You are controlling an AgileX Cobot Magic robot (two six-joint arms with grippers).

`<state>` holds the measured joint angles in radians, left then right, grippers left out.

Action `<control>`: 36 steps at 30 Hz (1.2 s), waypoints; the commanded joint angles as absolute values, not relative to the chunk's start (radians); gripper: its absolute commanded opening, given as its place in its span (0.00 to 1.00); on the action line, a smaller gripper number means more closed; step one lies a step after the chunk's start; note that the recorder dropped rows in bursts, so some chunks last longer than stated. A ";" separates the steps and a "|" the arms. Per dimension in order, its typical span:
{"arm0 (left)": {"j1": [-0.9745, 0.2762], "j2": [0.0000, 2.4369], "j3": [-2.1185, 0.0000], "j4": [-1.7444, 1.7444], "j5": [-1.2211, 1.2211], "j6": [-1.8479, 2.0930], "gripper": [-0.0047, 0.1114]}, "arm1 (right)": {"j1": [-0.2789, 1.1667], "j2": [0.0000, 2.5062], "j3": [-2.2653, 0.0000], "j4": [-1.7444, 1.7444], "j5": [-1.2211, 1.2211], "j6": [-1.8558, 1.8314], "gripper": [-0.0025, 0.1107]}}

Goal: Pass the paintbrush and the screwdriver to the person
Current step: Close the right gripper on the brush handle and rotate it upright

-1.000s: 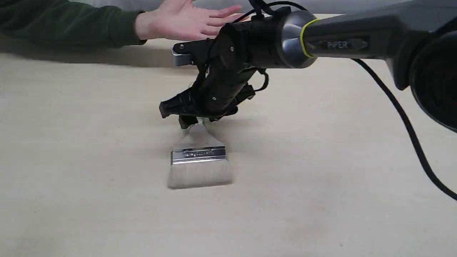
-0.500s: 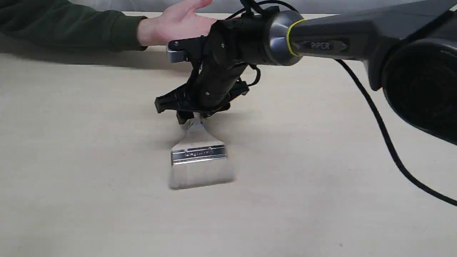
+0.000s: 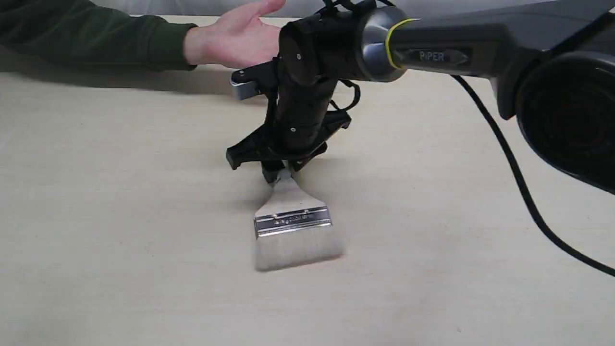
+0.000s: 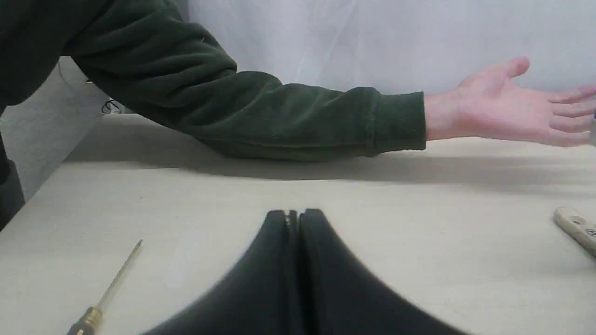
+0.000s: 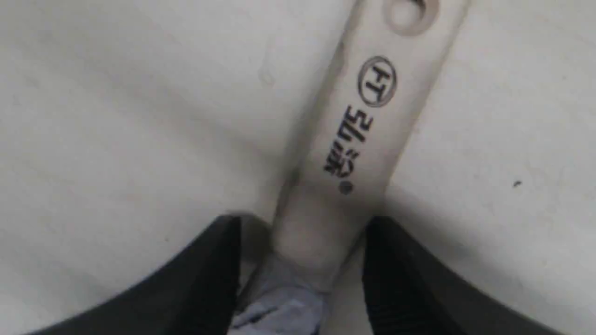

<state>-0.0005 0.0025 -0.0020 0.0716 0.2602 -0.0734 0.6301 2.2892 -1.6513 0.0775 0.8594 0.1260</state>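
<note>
The paintbrush (image 3: 294, 221) lies on the table with its whitish bristles toward the exterior camera and its cream handle (image 5: 354, 135) pointing away. My right gripper (image 3: 278, 174) stands nearly upright over the handle, one finger on each side, part open around it just behind the silver ferrule. The handle's holed end (image 4: 575, 225) rests on the table. My left gripper (image 4: 292, 218) is shut and empty, held well above the table. The screwdriver (image 4: 104, 291) lies on the table, showing its gold shaft and collar. The person's open hand (image 3: 235, 36) hovers palm up behind the right gripper.
The person's dark green sleeve (image 3: 91, 36) lies along the table's far edge. The right arm's black cable (image 3: 519, 182) hangs across the right side of the pale table (image 3: 120, 240). A white backdrop (image 4: 372, 42) closes off the far side.
The right gripper has swung more upright and shifted right. The paintbrush has moved with it, to the right and nearer the camera. The person's hand has stayed about where it was.
</note>
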 commanded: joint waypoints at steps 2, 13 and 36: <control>-0.007 0.000 0.000 0.067 0.251 -0.075 0.04 | 0.631 2.326 -1.628 0.075 0.990 0.103 0.41; -0.007 0.000 0.000 0.067 0.251 -0.075 0.04 | 0.631 2.325 -1.628 0.096 0.987 0.014 0.17; -0.007 0.000 0.000 0.069 0.249 -0.075 0.04 | 0.631 2.131 -1.552 0.125 0.826 -0.041 0.06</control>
